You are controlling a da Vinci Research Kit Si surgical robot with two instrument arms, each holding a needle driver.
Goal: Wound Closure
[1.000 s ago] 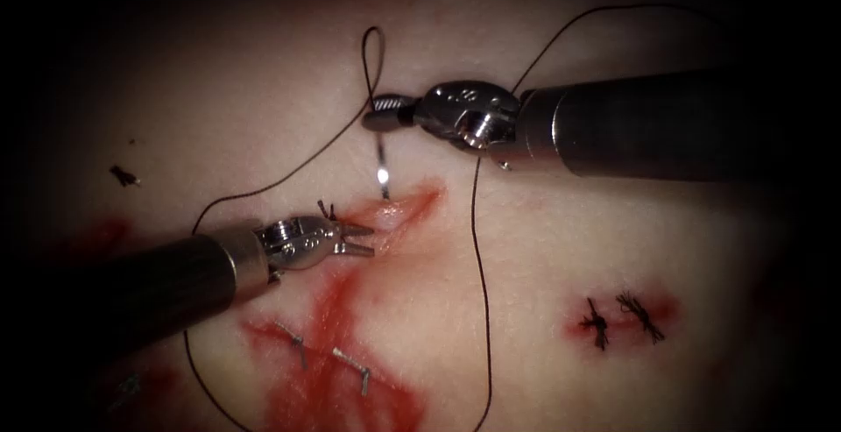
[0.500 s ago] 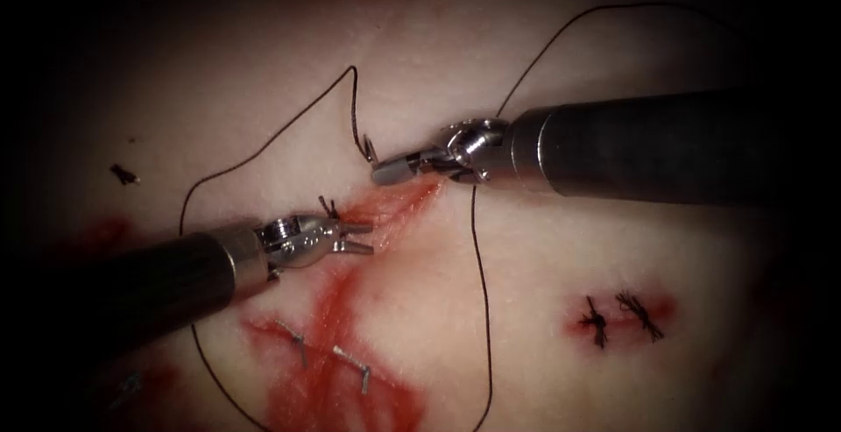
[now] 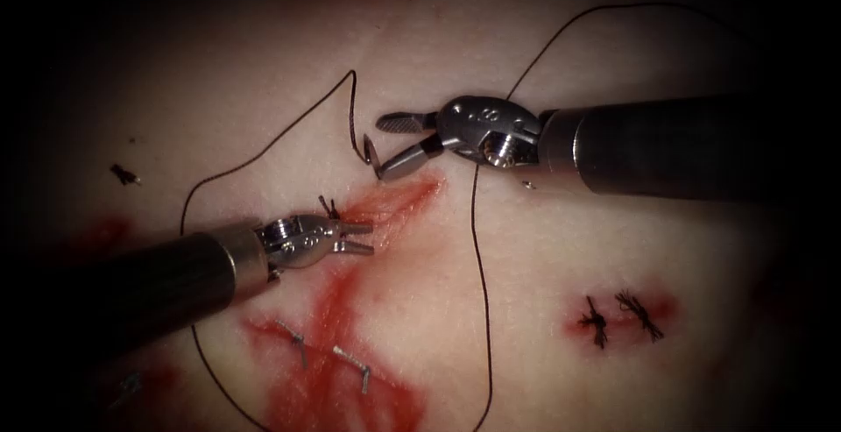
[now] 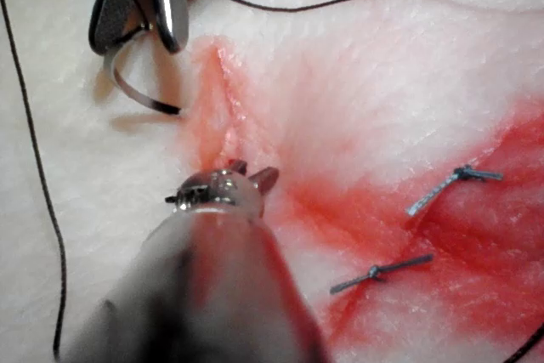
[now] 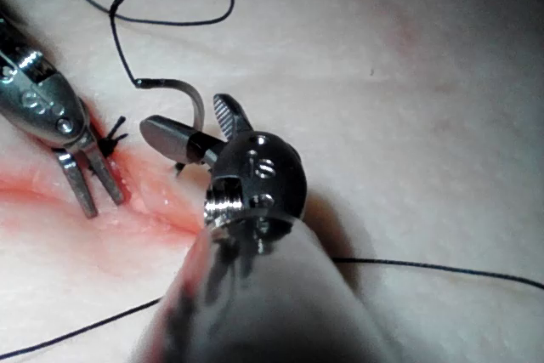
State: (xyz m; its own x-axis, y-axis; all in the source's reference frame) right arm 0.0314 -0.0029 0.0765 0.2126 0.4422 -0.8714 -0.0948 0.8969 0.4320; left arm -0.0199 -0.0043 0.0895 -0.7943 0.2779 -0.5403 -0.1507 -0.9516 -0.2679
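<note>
My right gripper (image 3: 383, 147) stands open above the upper end of the cut (image 3: 399, 204). The curved needle (image 3: 370, 150) lies between its parted jaws, free of them, on the cut's left side. In the left wrist view the needle (image 4: 127, 91) arcs down from the right gripper (image 4: 140, 36) and its tip meets the tissue beside the cut. How deep it sits I cannot tell. Dark thread (image 3: 477, 265) trails from the needle's tail. My left gripper (image 3: 371, 239) rests on the cut's left lip, jaws slightly apart, with nothing visibly between them.
A dark stitch knot (image 3: 326, 210) sits by the left tool's jaws. Two grey stitches (image 3: 355, 371) cross the red fluid (image 3: 333, 397) lower down. Two dark knots (image 3: 618, 316) mark a closed spot at the right. A cut thread end (image 3: 123, 174) lies far left.
The right tool swung the held needle down to the tissue at the cut's upper end. Its jaws have now opened and let the needle go. The left tool stayed still.
</note>
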